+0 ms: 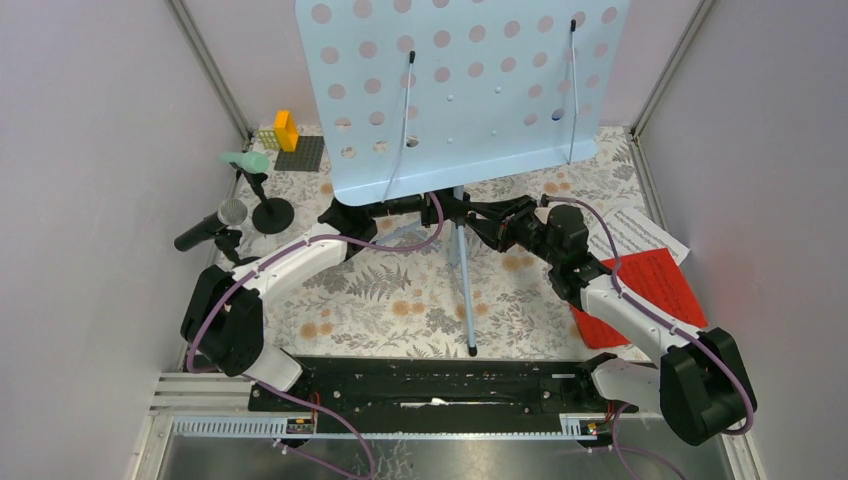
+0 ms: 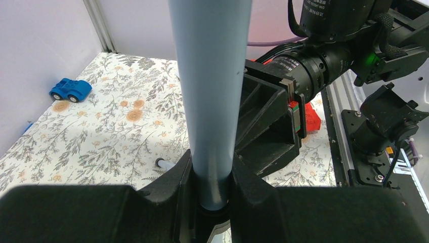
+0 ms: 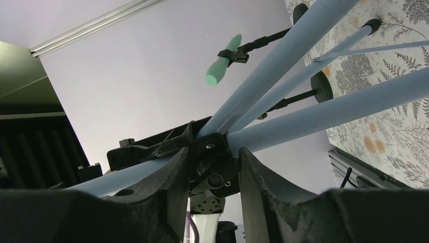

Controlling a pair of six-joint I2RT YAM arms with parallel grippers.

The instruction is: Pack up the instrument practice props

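The pale blue perforated sheet-music rack [image 1: 470, 80] stands on tripod legs at the back centre. My left gripper [image 1: 440, 208] [image 2: 211, 167] is shut on its blue pole [image 2: 210, 76]. My right gripper [image 1: 485, 218] [image 3: 215, 157] is closed around the black leg hub [image 3: 210, 147] just below, touching it on both sides. A mint-green microphone [image 1: 245, 160] [image 3: 221, 68] sits in a round-based holder [image 1: 272, 214] at the left. A black microphone [image 1: 210, 228] rests in a second holder beside it. Red [image 1: 655, 285] and white [image 1: 640, 232] music sheets lie at the right.
Yellow and orange bricks on a grey plate [image 1: 290, 140] sit at the back left. A small blue toy car [image 2: 71, 89] lies near the wall. One tripod leg [image 1: 465, 290] reaches toward the black rail [image 1: 430, 380] at the near edge. Walls close in on both sides.
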